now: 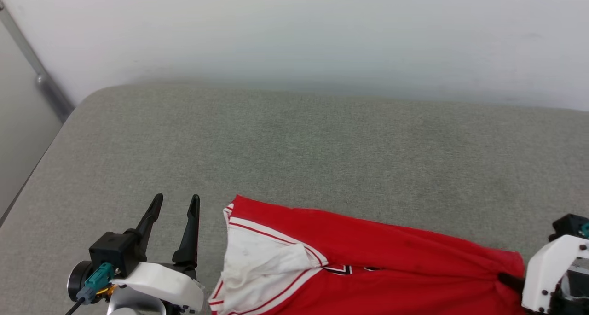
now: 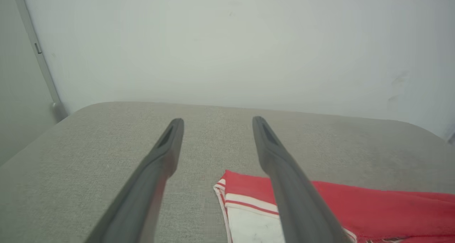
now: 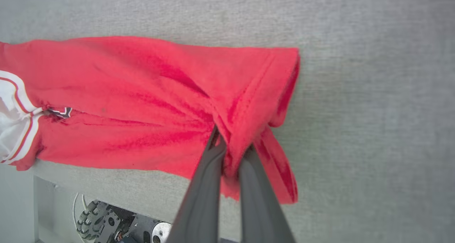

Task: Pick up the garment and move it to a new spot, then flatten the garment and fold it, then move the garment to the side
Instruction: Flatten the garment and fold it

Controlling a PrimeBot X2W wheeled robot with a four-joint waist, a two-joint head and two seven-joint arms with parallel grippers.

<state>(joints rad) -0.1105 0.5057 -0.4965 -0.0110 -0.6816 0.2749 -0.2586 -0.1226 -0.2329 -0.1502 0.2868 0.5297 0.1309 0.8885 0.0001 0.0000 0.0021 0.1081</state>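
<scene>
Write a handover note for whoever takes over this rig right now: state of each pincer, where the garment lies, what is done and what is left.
Left pincer: open and empty, over the grey padded surface, beside the white sleeve.
Right pincer: shut on a bunched red edge of the garment, at the end away from the sleeve.
Garment: folded into a long band along the surface's near edge, mostly lying on it.
Done: right grip taken.
Left: finish the fold, move it aside.
</scene>
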